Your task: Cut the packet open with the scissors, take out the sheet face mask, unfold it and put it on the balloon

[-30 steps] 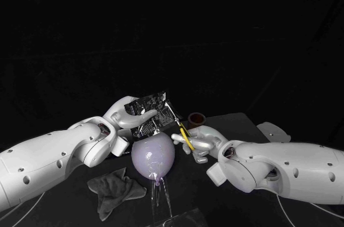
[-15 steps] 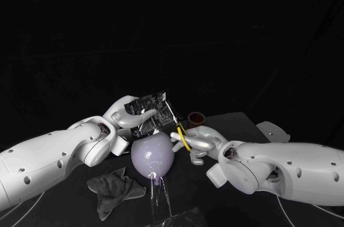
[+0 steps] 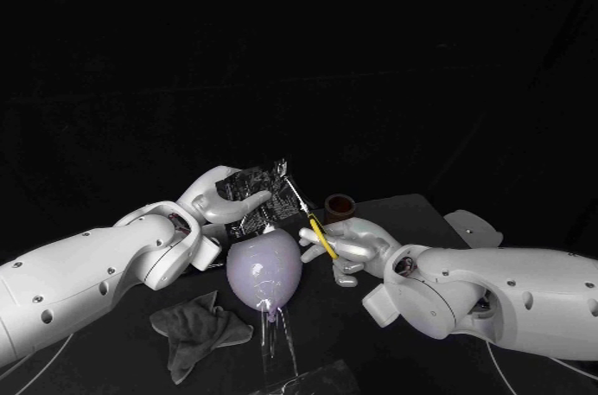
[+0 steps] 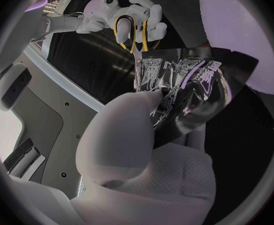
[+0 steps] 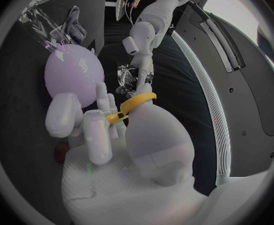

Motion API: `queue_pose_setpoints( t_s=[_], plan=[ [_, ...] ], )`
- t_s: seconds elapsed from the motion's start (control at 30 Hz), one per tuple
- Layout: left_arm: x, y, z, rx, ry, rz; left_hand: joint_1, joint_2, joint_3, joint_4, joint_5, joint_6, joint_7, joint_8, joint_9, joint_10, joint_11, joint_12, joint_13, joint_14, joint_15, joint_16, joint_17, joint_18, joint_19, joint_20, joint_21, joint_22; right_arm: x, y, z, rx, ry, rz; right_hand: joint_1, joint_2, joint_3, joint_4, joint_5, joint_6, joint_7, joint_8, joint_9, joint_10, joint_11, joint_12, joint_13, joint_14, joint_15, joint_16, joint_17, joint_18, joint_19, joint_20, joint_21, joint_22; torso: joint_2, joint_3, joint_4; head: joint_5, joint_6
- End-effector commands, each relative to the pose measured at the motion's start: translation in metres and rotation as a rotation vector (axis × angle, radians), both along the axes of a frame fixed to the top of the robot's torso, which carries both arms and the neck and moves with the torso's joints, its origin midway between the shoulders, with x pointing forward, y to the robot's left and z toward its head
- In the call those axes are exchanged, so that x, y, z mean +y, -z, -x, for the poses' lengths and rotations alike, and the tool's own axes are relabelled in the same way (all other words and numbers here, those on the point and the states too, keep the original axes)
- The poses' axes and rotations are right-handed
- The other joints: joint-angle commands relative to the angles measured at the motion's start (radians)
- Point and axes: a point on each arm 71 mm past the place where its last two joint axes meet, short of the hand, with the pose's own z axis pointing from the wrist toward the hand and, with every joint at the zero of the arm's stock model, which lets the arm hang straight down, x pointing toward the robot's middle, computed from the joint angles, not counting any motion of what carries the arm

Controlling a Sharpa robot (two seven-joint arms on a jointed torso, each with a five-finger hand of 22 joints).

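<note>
- Cloth (image 3: 200, 330) – crumpled at the front left of the table (image 3: 405, 212), apart from the balloon, with bare table between them.
- Left hand (image 3: 222, 198) grips the packet (image 3: 256, 187) by its left side and holds it up off the table, above the balloon. It sits much as it did a second ago.
- The packet carries pale print, too bent and small to read.
- Balloon (image 3: 264, 270) lies on the table between the two arms, its knot toward the front, near both wrists.
- Scissors (image 3: 318, 235), with yellow handles, are held in the fingers of the right hand (image 3: 343, 244). The blade tips are at the packet's right edge – I cannot tell whether they bite in.
- The right hand has edged slightly away from the packet.
- Brown cup (image 3: 340, 207) stands just behind the right hand, near the table's far edge.
</note>
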Motion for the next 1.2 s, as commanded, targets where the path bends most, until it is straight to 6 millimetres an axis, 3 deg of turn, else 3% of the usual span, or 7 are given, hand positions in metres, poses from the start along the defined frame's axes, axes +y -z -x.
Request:
queue_pose_setpoints(
  t_s=[0.03,0.53,0.8,1.2],
  plan=[
    [-0.0054,-0.0027,0.0036,-0.064,0.026,-0.022,0.002,0.004,0.003,-0.007,0.004,0.007,-0.002,0.003,0.041,0.004,-0.001,-0.005,0.000,0.000,-0.006,-0.001,0.001,0.011,0.006,-0.002,0.005,-0.001,0.0032,-0.0034,0.0001,-0.024,-0.021,-0.018,0.002,-0.003,-0.023,-0.001,-0.003,0.006,0.001,-0.003,-0.001,0.009,-0.001,-0.004,-0.003,0.042,0.003,0.000,0.000,0.001,-0.001,0.006,0.000,0.019,0.000,-0.0006,0.0003,-0.001,0.000],
    [-0.0059,-0.0050,0.0045,-0.083,-0.009,-0.009,0.002,0.002,0.003,-0.010,0.004,0.008,-0.002,0.003,0.042,0.005,-0.001,-0.005,0.000,0.000,-0.006,-0.001,0.001,0.010,0.006,-0.002,0.006,-0.001,0.0062,-0.0049,-0.0014,-0.046,0.018,-0.023,0.002,-0.005,-0.024,-0.004,-0.003,-0.003,0.006,-0.008,-0.014,0.002,0.004,-0.028,-0.042,0.036,0.006,-0.007,-0.022,0.005,-0.013,0.007,-0.021,0.005,0.000,-0.0024,0.0014,-0.004,0.006],
    [-0.0022,-0.0042,0.0014,-0.047,-0.047,0.021,0.002,0.002,0.004,-0.010,0.004,0.008,-0.002,0.003,0.042,0.005,-0.001,-0.004,0.000,0.000,-0.006,-0.001,0.001,0.010,0.006,-0.003,0.006,-0.001,0.0040,-0.0055,0.0006,-0.044,0.022,-0.021,-0.007,-0.013,-0.024,0.000,-0.003,-0.024,0.016,-0.009,-0.025,-0.023,0.014,-0.036,-0.079,0.028,0.014,-0.017,-0.048,0.012,-0.032,0.013,-0.057,-0.017,0.000,-0.0018,0.0011,-0.002,0.009],
    [-0.0001,-0.0030,0.0000,-0.001,-0.070,0.050,0.001,0.003,0.005,-0.011,0.004,0.008,-0.002,0.003,0.042,0.005,-0.001,-0.004,0.000,0.001,-0.006,-0.001,0.002,0.010,0.006,-0.003,0.007,-0.001,0.0043,-0.0062,0.0040,-0.044,0.015,-0.027,-0.007,-0.014,-0.023,0.001,-0.003,-0.026,0.017,-0.008,-0.028,-0.028,0.015,-0.036,-0.089,0.026,0.015,-0.020,-0.053,0.014,-0.037,0.014,-0.066,-0.023,0.001,-0.0015,0.0011,-0.003,0.014]
  ],
)
